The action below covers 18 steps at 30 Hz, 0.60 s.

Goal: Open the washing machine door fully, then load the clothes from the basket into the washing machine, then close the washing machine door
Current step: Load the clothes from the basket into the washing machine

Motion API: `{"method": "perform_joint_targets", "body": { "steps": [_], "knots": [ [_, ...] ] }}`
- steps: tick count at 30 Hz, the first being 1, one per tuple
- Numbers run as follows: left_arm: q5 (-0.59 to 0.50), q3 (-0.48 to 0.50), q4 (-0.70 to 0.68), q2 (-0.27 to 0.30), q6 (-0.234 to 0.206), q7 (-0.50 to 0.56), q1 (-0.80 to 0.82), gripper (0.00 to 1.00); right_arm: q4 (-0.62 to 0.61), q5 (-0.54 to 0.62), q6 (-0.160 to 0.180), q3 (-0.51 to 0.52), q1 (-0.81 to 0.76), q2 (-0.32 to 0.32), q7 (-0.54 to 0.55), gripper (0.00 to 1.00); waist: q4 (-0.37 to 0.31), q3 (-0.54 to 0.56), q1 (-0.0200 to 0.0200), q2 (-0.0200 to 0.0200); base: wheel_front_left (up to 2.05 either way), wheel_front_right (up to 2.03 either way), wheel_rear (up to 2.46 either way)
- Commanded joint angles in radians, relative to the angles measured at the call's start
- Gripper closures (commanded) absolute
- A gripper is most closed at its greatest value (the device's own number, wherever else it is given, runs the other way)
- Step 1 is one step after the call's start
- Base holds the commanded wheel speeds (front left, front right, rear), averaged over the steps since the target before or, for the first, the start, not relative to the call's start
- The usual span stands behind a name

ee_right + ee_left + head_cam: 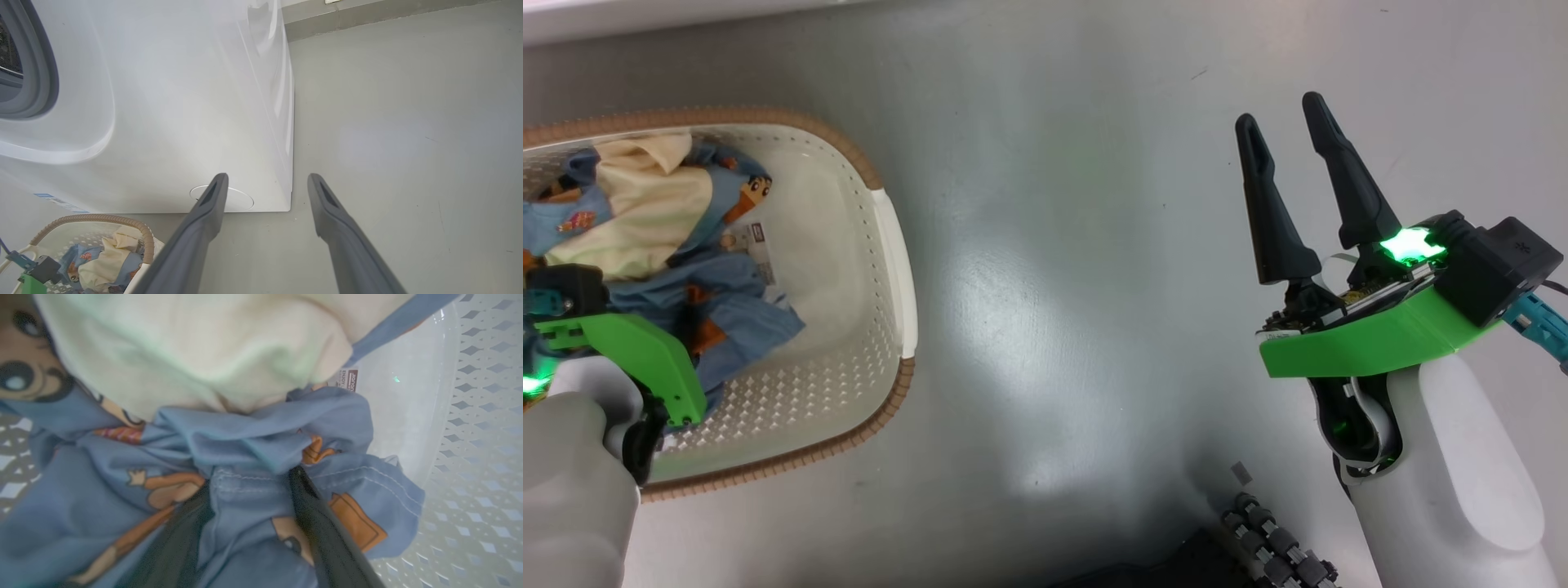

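The cream-white basket (898, 269) with a brown rim stands on the floor at the left, holding the light blue and cream clothes (735, 302). My left arm's green wrist mount (645, 359) hangs over the basket's near side. In the left wrist view my left gripper (251, 482) is open, its fingers pushed down into the clothes (245, 445) with a blue fold between them. My right gripper (1280, 112) stands open and empty over the bare floor. The washing machine (163, 102) shows its grey gasket (39, 69) uncovered. The washing machine door is out of view.
The basket (102, 218) sits just in front of the machine, near a round white flap (229, 198). Grey floor (1054, 286) spreads between the basket and my right arm. A dark roller part of my base (1274, 547) lies at the bottom edge.
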<state>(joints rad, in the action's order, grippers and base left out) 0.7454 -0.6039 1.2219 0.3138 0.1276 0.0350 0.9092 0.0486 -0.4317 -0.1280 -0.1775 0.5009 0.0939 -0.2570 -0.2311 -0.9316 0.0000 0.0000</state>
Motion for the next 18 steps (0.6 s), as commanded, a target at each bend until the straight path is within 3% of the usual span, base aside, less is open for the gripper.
{"method": "perform_joint_targets", "body": {
  "steps": [1,3,4,13,18],
  "knots": [
    [0.013,0.01,0.003,0.038,0.003,0.005,-0.019,0.31,-0.021,0.011,-0.003,-0.015,-0.026,-0.008,-0.005,0.0,0.0,0.0,0.0,0.0,0.0,0.0,0.0],
    [0.021,0.001,0.0,0.04,0.003,0.01,-0.021,0.72,-0.019,0.01,-0.003,-0.014,-0.025,-0.009,-0.005,0.0,0.0,0.001,0.0,0.0,0.0,0.0,0.0],
    [0.025,-0.003,-0.003,0.042,0.003,0.012,-0.022,1.0,-0.018,0.01,-0.003,-0.015,-0.025,-0.01,-0.005,0.0,-0.001,0.003,0.0,0.0,0.0,0.0,0.0],
    [0.077,-0.039,-0.034,0.049,0.003,0.003,-0.039,1.0,-0.014,0.012,-0.003,-0.015,-0.025,-0.012,-0.005,0.0,0.002,0.034,0.0,0.0,0.0,0.0,0.0],
    [0.104,-0.071,-0.063,0.044,0.003,-0.057,-0.073,1.0,-0.005,0.011,-0.003,-0.017,-0.032,-0.012,-0.005,0.0,0.012,0.088,0.0,0.0,0.0,0.0,0.0]
  ]
}}
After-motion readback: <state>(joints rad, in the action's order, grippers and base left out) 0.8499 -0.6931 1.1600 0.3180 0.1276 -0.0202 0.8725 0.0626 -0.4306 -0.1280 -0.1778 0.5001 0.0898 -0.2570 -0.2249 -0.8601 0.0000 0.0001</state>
